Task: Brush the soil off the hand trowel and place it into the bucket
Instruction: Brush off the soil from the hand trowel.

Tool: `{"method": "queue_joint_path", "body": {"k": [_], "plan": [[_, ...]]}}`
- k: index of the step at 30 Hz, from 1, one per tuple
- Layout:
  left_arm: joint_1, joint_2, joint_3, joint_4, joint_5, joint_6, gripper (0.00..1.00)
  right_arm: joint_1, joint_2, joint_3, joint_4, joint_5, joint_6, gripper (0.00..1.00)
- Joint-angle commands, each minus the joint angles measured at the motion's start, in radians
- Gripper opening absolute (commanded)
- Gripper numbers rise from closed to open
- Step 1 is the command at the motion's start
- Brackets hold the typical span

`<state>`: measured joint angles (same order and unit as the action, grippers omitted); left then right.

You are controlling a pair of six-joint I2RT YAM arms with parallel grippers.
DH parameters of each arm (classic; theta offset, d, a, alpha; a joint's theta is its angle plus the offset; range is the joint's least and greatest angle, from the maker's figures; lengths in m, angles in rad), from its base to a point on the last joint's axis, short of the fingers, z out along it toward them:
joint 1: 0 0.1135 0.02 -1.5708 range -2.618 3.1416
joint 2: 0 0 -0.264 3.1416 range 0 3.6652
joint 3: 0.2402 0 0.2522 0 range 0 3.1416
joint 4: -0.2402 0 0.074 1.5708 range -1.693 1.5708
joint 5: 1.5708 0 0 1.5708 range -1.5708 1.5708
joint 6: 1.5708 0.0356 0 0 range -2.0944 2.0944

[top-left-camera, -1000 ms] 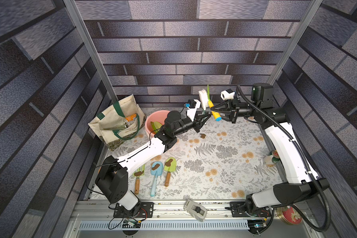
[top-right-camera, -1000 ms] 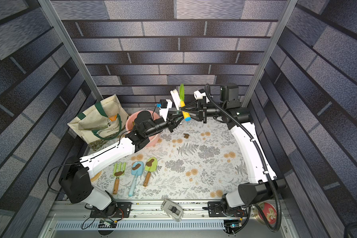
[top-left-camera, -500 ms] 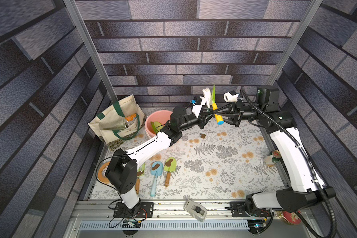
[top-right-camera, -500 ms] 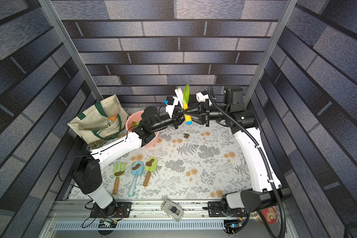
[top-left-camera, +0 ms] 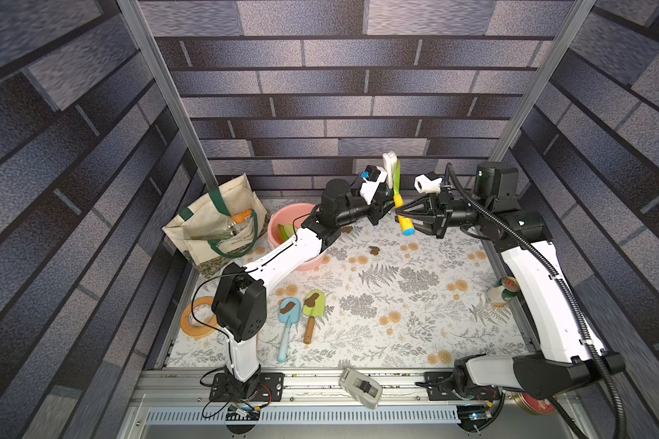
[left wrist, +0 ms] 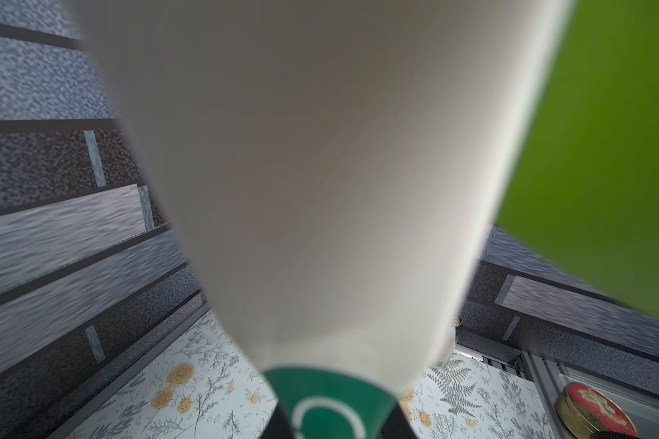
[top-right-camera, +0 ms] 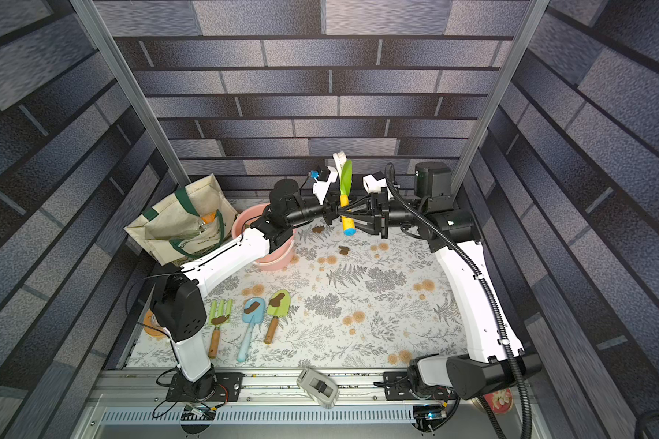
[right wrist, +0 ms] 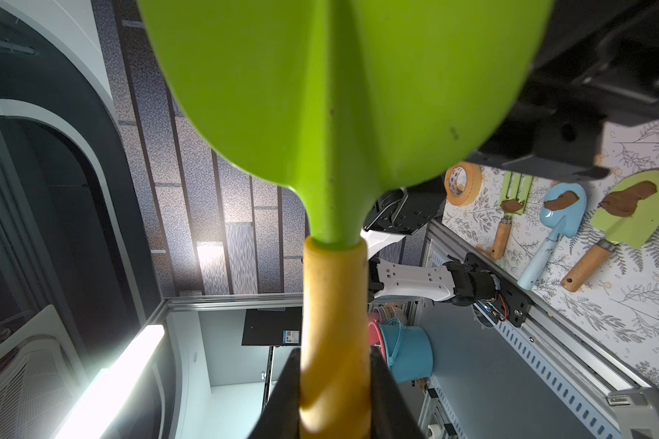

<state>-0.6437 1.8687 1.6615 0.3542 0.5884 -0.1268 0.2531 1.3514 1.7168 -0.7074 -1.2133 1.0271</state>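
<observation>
Trowel (top-left-camera: 397, 181) — held by right gripper (top-left-camera: 401, 210) | brush (top-left-camera: 389, 167) — left gripper (top-left-camera: 385, 198) | tote (top-left-camera: 214, 224) print unreadable

table (top-left-camera: 377, 334), covered by a fern-and-flower print cloth. at the far left corner we find a cream tote bag (top-left-camera: 214, 228), with the pink bucket (top-left-camera: 295, 211) just beside it near the far edge. an orange tape roll (top-left-camera: 186, 321) lies at the left edge. toward the front left we mark, side by side, a hand fork (top-right-camera: 214, 340), a blue trowel (top-left-camera: 287, 330) and a green trowel (top-left-camera: 314, 309), handles toward the front edge. a soil blob (top-left-camera: 374, 249) and a second soil blob (top-left-camera: 346, 229) lie loose on the far half. a can (top-left-camera: 501, 292) sits at the right edge.
</observation>
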Motion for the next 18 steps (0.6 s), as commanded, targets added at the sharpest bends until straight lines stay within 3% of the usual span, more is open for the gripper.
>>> {"method": "queue_joint_path", "body": {"k": [1, 7, 12, 18], "plan": [[0.021, 0.048, 0.073, -0.042, 0.004, -0.007, 0.00, 0.003, -0.005, 0.019, 0.006, -0.013, -0.020, 0.05], [0.087, 0.013, -0.019, 0.020, -0.042, -0.124, 0.00, 0.003, 0.037, 0.081, 0.000, 0.000, -0.063, 0.05], [0.105, -0.190, -0.231, -0.013, -0.173, -0.058, 0.00, 0.018, 0.133, 0.154, -0.048, 0.034, -0.161, 0.05], [0.110, -0.456, -0.474, -0.113, -0.338, -0.002, 0.00, 0.118, 0.321, 0.346, -0.184, 0.121, -0.339, 0.05]]}}
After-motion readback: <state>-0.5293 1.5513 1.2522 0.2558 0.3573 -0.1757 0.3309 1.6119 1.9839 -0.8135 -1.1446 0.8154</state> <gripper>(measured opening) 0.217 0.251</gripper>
